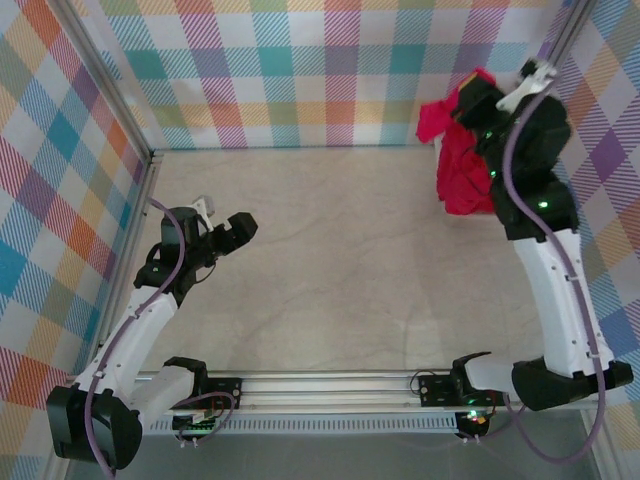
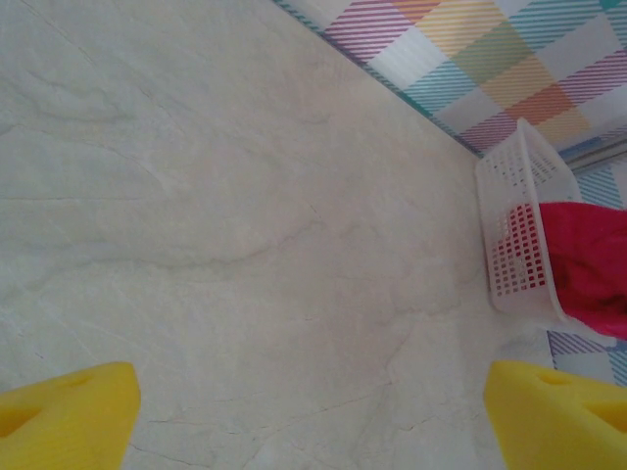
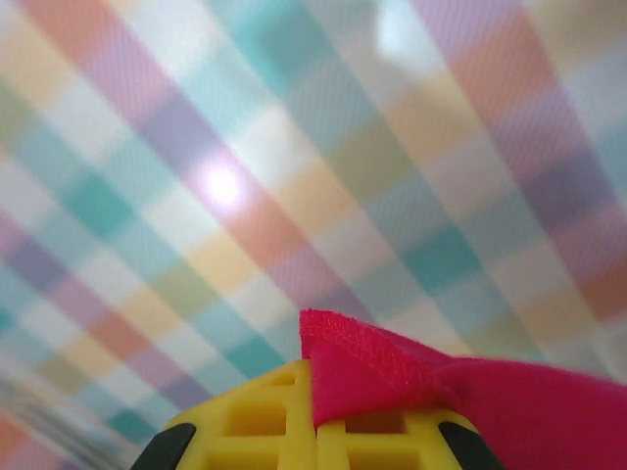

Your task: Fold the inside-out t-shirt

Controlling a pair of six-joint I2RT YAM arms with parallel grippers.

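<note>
The inside-out t-shirt (image 1: 460, 170) is bright red and hangs bunched in the air at the far right, in front of the checked back wall. My right gripper (image 1: 468, 108) is raised high and shut on its top edge. In the right wrist view the yellow fingers (image 3: 265, 421) pinch a stitched hem of the red cloth (image 3: 392, 372). My left gripper (image 1: 238, 228) hovers low over the table's left side, open, with nothing between its yellow fingertips (image 2: 69, 411). Its camera sees the shirt's lower part (image 2: 588, 264) at a basket.
A white plastic mesh basket (image 2: 519, 196) stands in the far right corner against the checked wall (image 1: 320, 70). The pale marbled table (image 1: 340, 260) stretches between the arms. Metal frame posts (image 1: 110, 75) edge the enclosure.
</note>
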